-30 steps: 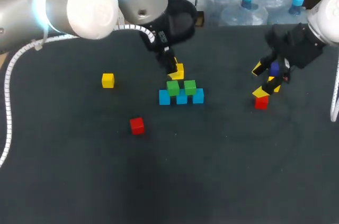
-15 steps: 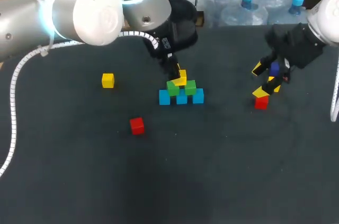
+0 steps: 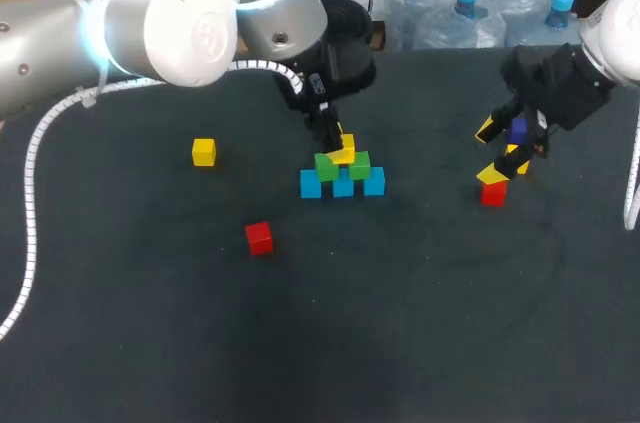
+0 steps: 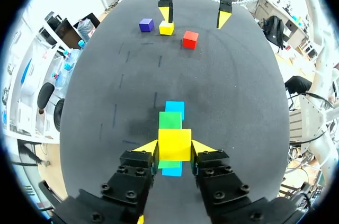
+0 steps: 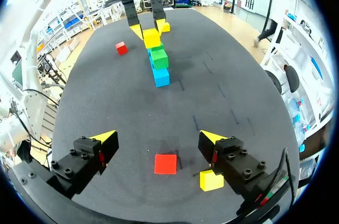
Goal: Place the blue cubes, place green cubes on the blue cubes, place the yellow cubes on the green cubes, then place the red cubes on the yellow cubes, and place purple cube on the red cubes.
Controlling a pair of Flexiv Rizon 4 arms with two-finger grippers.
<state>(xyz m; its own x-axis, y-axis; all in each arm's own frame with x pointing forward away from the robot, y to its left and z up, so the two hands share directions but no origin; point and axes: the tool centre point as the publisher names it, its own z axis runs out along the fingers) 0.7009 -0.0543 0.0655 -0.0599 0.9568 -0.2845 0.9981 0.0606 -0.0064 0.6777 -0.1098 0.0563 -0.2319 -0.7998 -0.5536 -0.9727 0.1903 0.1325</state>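
Yellow cube (image 4: 175, 144) is pinched square between the left hand's (image 4: 175, 149) fingers, right over the two green cubes (image 3: 327, 166). Those rest on the row of blue cubes (image 3: 311, 184) around the middle of the worktop (image 3: 420, 323), a bit toward the far edge. Can't tell if it's touching yet.

Tip for this step imo: centre it across the seam between both greens, get it down flat, then open slowly so nothing gets nudged.

Right hand (image 5: 158, 139) hangs wide open and empty near the right edge, above a red cube (image 5: 165, 163) with a spare yellow cube (image 5: 212, 180) just beside it.
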